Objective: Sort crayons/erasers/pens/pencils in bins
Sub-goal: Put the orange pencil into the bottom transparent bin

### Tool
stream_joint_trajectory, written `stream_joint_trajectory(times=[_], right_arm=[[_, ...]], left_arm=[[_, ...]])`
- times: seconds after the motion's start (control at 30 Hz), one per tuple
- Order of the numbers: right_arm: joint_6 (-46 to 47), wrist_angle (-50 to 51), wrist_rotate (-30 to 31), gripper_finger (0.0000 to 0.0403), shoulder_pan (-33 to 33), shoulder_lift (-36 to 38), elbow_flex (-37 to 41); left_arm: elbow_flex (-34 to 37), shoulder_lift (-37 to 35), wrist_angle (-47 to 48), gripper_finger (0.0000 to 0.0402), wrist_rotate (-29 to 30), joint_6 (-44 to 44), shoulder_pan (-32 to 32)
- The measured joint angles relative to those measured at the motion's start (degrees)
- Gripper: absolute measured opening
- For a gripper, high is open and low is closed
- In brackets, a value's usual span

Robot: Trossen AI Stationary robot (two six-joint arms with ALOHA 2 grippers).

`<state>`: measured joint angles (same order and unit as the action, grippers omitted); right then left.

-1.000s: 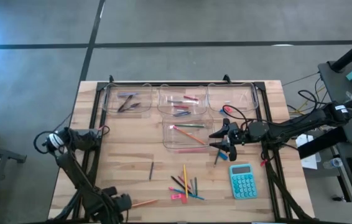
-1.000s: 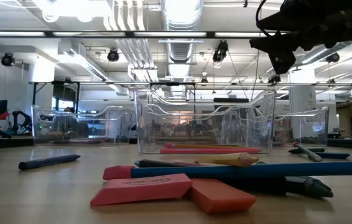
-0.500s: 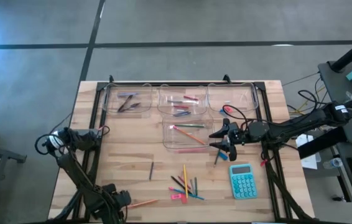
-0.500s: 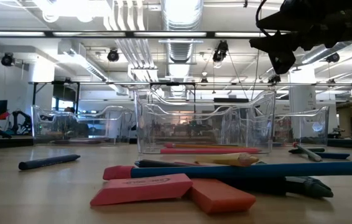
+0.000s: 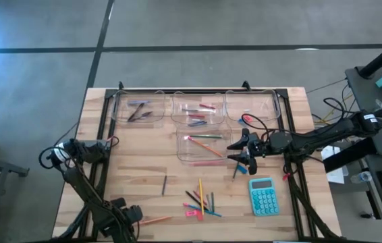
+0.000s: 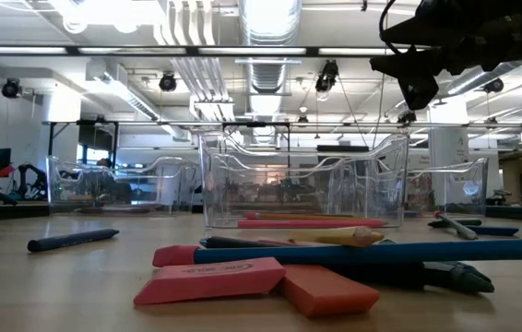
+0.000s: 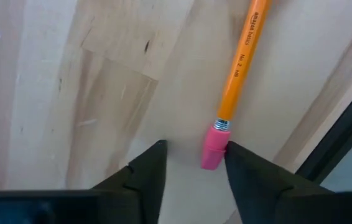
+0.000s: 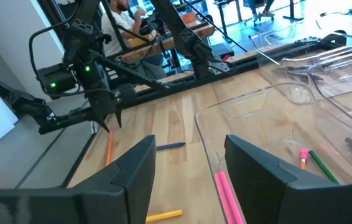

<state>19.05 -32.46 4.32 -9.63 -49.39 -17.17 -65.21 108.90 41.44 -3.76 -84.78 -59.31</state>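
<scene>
An orange pencil [image 5: 156, 220] with a pink eraser tip lies flat on the table near the front left. My left gripper [image 5: 134, 216] is open low over it. In the left wrist view its fingers stand on either side of the pencil's eraser end [image 7: 214, 144], with my left gripper [image 7: 194, 152] close to the table. My right gripper [image 5: 241, 152] is open and empty, held above the right end of the front bin [image 5: 204, 145]. The right wrist view [image 8: 188, 155] shows it over that bin's pink and green pencils. More loose sticks and erasers [image 5: 201, 199] lie in a pile near the front.
Three clear bins [image 5: 137, 108] [image 5: 198, 108] [image 5: 250, 108] stand in a row at the far edge, with sticks in the left and middle ones. A teal calculator [image 5: 262, 196] lies at the front right. A dark pen [image 5: 165, 184] and a blue stick [image 5: 238, 169] lie loose on the table.
</scene>
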Motion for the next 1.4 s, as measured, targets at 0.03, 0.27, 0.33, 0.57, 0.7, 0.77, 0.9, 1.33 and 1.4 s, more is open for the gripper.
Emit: stream_joint_trajectory(times=[0.03, 0.27, 0.33, 0.57, 0.7, 0.77, 0.9, 1.33, 1.4], right_arm=[[0.0, 0.0, 0.0, 0.0183, 0.0, 0.0, 0.0], [0.1, 0.0, 0.1, 0.0183, 0.0, 0.0, 0.0], [0.5, 0.0, 0.1, 0.0183, 0.0, 0.0, 0.0], [0.5, -0.6, 0.1, 0.0183, 0.0, 0.1, 0.0], [0.4, -0.9, 0.0, 0.0183, 0.0, 0.1, 0.0], [0.3, -0.9, 0.0, 0.0183, 0.0, 0.1, 0.0], [-0.1, -1.5, 0.0, 0.0183, 0.0, 0.1, 0.0], [0.0, -1.3, -0.3, 0.0183, 0.0, 0.1, -0.3], [0.0, -0.8, -0.4, 0.0183, 0.0, 0.1, -0.3]], left_arm=[[0.0, 0.0, 0.1, 0.0132, 0.0, 0.0, 0.0], [-0.2, -2.2, 1.3, 0.0035, -0.2, -0.1, 0.2], [-0.3, -3.7, 1.3, 0.0015, 0.2, -0.3, 0.5], [-0.7, -7.9, 3.4, 0.0013, 6.8, -0.4, 1.6], [-1.2, -10.3, 5.1, 0.0013, 10.9, 1.3, 2.9], [-1.6, -11.8, 5.5, 0.0013, 14.7, 3.2, 4.1], [-1.6, -14.9, 8.4, 0.0013, 22.9, 8.1, 7.2], [-1.7, -21.0, 8.2, 0.0013, 31.3, 45.8, 31.8], [-2.0, -21.0, 7.3, 0.0013, 29.8, 51.2, 36.1]])
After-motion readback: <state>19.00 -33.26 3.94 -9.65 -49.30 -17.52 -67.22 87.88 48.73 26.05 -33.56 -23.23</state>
